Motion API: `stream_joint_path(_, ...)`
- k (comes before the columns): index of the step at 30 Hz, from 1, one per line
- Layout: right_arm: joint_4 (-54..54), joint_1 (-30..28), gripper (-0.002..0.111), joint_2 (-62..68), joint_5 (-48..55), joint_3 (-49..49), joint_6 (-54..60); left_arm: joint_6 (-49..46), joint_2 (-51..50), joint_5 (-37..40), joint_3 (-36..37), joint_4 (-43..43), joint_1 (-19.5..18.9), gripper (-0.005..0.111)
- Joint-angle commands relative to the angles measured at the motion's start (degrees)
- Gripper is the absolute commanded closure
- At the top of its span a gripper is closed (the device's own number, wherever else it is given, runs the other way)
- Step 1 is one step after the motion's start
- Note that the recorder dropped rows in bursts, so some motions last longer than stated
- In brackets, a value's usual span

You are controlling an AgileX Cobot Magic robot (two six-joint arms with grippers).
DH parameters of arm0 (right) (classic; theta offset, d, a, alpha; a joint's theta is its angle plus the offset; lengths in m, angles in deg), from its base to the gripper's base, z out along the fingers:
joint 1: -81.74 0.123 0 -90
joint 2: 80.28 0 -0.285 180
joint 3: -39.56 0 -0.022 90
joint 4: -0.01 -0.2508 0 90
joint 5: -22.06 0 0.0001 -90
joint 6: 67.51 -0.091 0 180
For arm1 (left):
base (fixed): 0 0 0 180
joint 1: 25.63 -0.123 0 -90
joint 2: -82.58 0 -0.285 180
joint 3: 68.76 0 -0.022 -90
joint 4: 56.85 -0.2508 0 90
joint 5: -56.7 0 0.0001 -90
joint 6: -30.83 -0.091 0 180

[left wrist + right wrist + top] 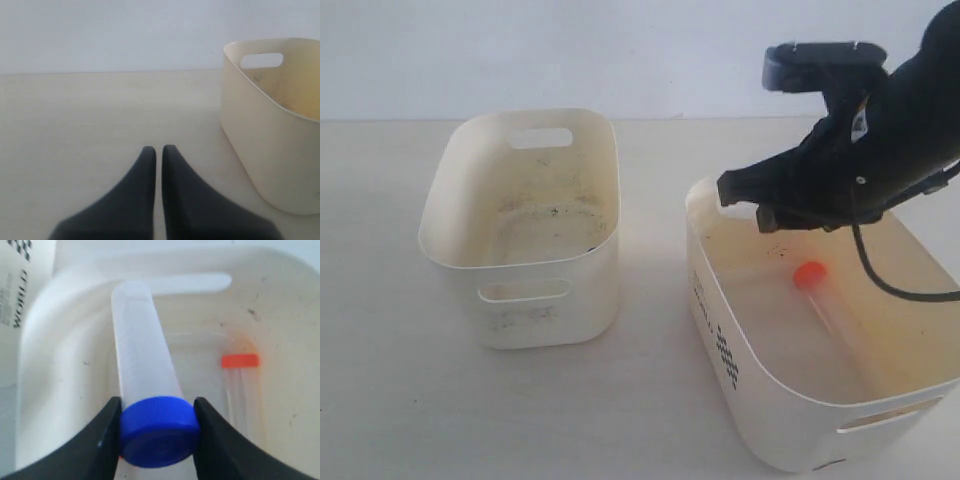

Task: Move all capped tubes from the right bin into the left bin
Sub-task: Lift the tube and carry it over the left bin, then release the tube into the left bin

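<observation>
Hovering at the 11 o'clock corner of the printed cream plastic tub, i.e. the right bin (715, 330) in the ext. view, is the black right gripper (740, 195), just above the rim. A strip of bare pale tabletop (650, 400) separates this tub from the plain cream plastic tub w/ dark specks, the left bin (520, 290), at approx. 9-10 o'clock of it. Their walls are well apart, w/ open room above both rims.

Right jaws are part-open and clamped on either side of the round blue screw cap (156, 432) of a clear plastic tube (142, 355), held up over the tub's inside. A 2nd clear tube w/ orange cap (810, 273) lies flat on the right bin's floor, close along its right-hand wall.

The left gripper (158, 149) has its black jaws clenched to a thin slit, low over bare table, w/ the left bin's wall nearby.
</observation>
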Motion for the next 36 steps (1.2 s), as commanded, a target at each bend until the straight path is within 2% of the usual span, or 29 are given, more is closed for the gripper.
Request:
stream_joint_path(1, 0.38, -0.13, 0.108, -4.82, -3.38, 0.14, -0.02, 0.5, -0.18, -0.18, -0.21, 0.36, -0.01, 0.102)
stream_joint_path(12, 0.1, -0.13, 0.108, -11.66, -4.81, 0.14, 0.41, 0.5, -0.18, -0.18, -0.21, 0.36, -0.01, 0.102)
stream_joint_path(14, -4.82, -0.13, 0.108, -13.32, -7.35, 0.14, 3.31, 0.5, -0.18, -0.43, -0.21, 0.36, -0.01, 0.102)
stream_joint_path(18, -21.68, 0.81, 0.108, -14.28, -14.13, 0.14, 14.05, 0.5, -0.18, -0.43, -0.21, 0.36, -0.01, 0.102)
stream_joint_path(22, -25.52, 11.56, 0.108, -10.69, -26.2, 0.14, 17.35, 0.5, -0.18, -0.43, -0.21, 0.36, -0.01, 0.102)
stream_joint_path(26, -26.08, 18.99, 0.108, -1.7, -37.1, 0.14, 17.35, 0.5, -0.18, -0.43, -0.21, 0.36, -0.01, 0.102)
stream_joint_path(29, -26.08, 20.6, 0.108, 4.88, -44.39, 0.14, 17.35, 0.5, -0.18, -0.31, -0.21, 0.36, -0.01, 0.102)
stream_joint_path(33, -26.08, 20.6, 0.108, 11.65, -47.06, 0.14, 15.88, 0.5, -0.18, -0.31, -0.21, 0.36, -0.01, 0.102)
stream_joint_path(35, -26.08, 20.6, 0.102, 13.17, -47.06, 0.14, 15.88, 0.5, -0.18, -0.31, -0.21, 0.36, -0.01, 0.102)
stream_joint_path(36, -26.08, 20.6, 0.09, 13.67, -47.21, 0.14, 16.13, 0.5, -0.18, -0.31, -0.21, 0.36, -0.01, 0.102)
